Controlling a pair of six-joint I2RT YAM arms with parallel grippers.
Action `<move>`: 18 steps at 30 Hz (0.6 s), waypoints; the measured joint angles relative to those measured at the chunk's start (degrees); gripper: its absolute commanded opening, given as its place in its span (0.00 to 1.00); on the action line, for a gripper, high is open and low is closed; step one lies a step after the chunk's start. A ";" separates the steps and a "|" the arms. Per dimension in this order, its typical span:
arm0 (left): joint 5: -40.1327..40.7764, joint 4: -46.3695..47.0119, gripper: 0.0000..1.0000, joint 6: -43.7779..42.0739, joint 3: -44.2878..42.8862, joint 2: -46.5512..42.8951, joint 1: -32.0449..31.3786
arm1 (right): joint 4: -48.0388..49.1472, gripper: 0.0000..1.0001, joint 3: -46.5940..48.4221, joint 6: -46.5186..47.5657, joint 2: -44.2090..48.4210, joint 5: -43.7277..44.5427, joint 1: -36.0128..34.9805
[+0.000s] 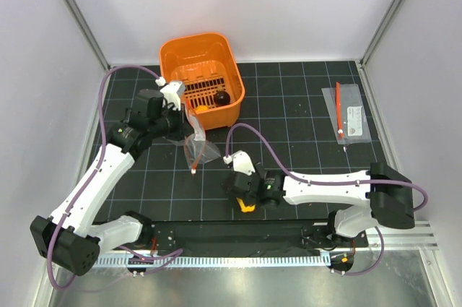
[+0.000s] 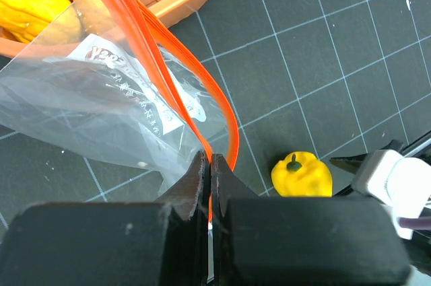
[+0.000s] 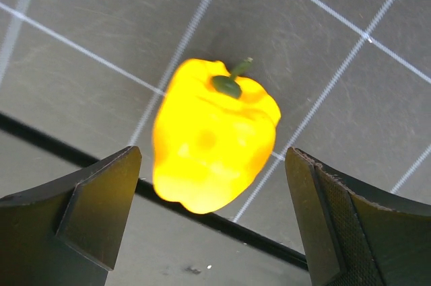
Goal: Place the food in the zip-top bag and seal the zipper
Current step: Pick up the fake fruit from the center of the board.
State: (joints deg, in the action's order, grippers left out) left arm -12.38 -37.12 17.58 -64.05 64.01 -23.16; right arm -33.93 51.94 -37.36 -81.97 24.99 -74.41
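My left gripper (image 2: pixel 210 160) is shut on the red-orange zipper (image 2: pixel 176 50) of the clear zip-top bag (image 2: pixel 87 108), whose mouth gapes toward the basket. From above, the left gripper (image 1: pixel 190 128) holds that bag (image 1: pixel 202 151) just in front of the basket. One piece of food, a yellow toy pepper (image 3: pixel 214 134), lies on the mat between the open jaws of my right gripper (image 3: pixel 212 157), untouched. The top view shows the pepper (image 1: pixel 247 207) near the mat's front edge under the right gripper (image 1: pixel 243 197). It also shows in the left wrist view as a yellow pepper (image 2: pixel 302 175).
An orange basket (image 1: pixel 173 58) at the back holds a dark brown round food (image 1: pixel 221 97) and a yellow-orange one (image 1: pixel 203 108); yellow pieces (image 2: pixel 30 13) show over its rim. A narrower clear pouch (image 1: pixel 346 113) with a white label lies at far right. The mat's front edge (image 3: pixel 81 158) runs just in front of the pepper.
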 measured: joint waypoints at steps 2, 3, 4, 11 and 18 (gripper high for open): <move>0.00 0.00 0.00 0.00 0.00 0.00 0.00 | -1.01 0.97 0.02 -0.68 -1.27 1.07 -0.44; 0.00 0.00 0.00 0.00 0.00 0.02 0.00 | -1.53 0.95 0.00 -1.01 -2.16 1.53 -0.50; 0.00 0.00 0.00 0.00 0.00 0.00 0.00 | -1.79 0.92 -0.02 -1.25 -2.91 1.79 -0.55; 0.79 -0.55 0.00 0.02 0.00 0.02 -0.02 | -0.57 0.51 -0.46 -1.14 -3.45 1.86 -0.59; 2.60 -8.61 0.01 0.39 -2.75 1.09 0.02 | 2.29 0.40 -0.33 3.54 4.92 2.47 -0.57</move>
State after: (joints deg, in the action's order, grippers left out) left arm -9.78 -45.74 17.98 -66.81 65.10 -23.14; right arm -31.64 51.62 -33.82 -77.06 27.46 -74.98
